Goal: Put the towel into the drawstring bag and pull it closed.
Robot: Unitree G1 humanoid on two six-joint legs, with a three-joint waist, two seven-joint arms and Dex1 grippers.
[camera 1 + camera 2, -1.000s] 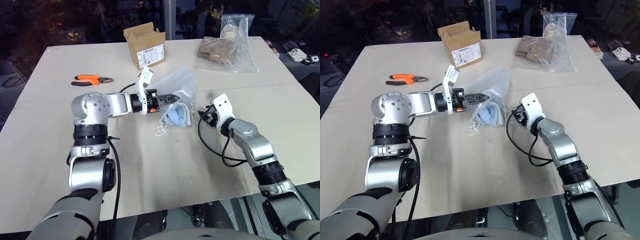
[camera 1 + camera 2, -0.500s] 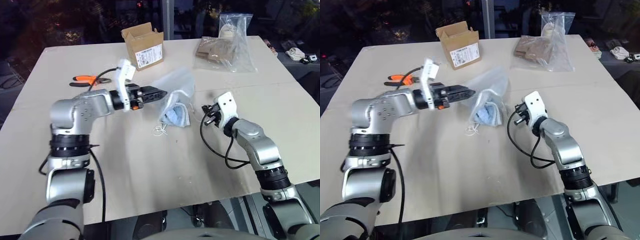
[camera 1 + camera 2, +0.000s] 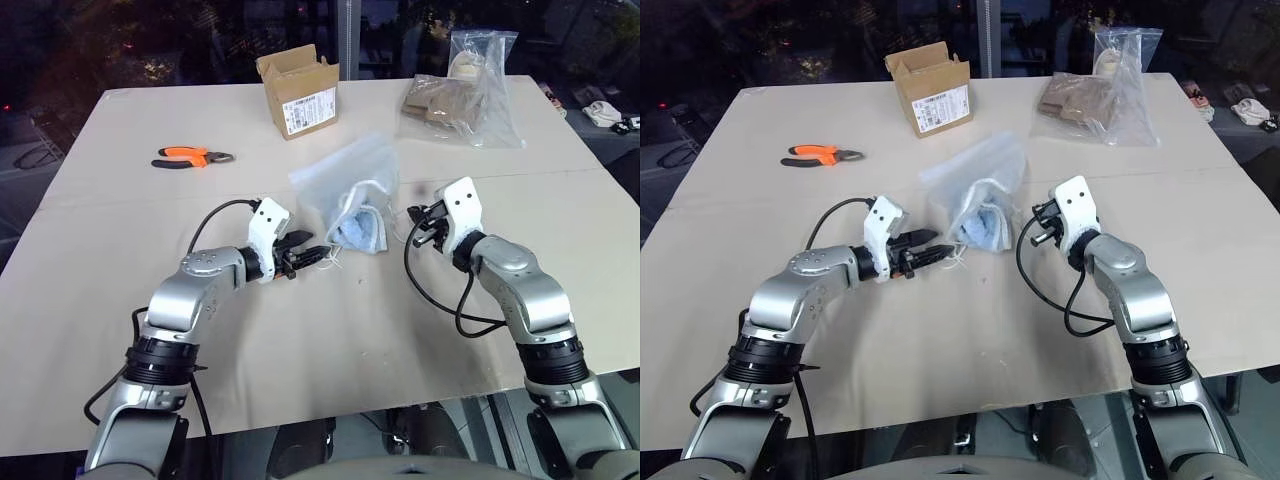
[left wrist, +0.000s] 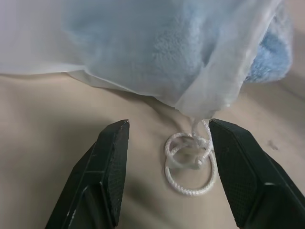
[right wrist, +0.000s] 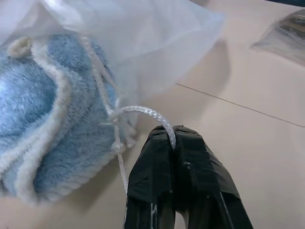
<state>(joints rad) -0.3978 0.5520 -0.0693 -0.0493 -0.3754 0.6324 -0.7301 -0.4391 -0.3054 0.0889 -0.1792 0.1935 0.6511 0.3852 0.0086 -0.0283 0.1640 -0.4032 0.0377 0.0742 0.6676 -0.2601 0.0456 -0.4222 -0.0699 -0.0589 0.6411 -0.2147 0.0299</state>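
Towel: small light blue terry towel (image 3: 358, 231) with a pale edge, centre of the frame, partly inside the mouth of the bag, one end poking out.
Bag: thin white semi-translucent drawstring bag (image 3: 345, 176) lying on the bench, its body running toward the upper centre.
Cord: white cord loops (image 4: 189, 160) coiled on the bench at the bag's mouth.
Left gripper (image 4: 167, 179): jaws apart, one on each side of the coiled cord, low over the bench.
Right gripper (image 5: 174, 143): jaws together, clamped on a strand of the white cord.
Bench: pale beige bench (image 3: 300, 330).
Around: orange-handled pliers (image 3: 190, 158) upper left; open cardboard box (image 3: 298, 92) top centre; clear plastic bag with brown contents (image 3: 460, 90) upper right.
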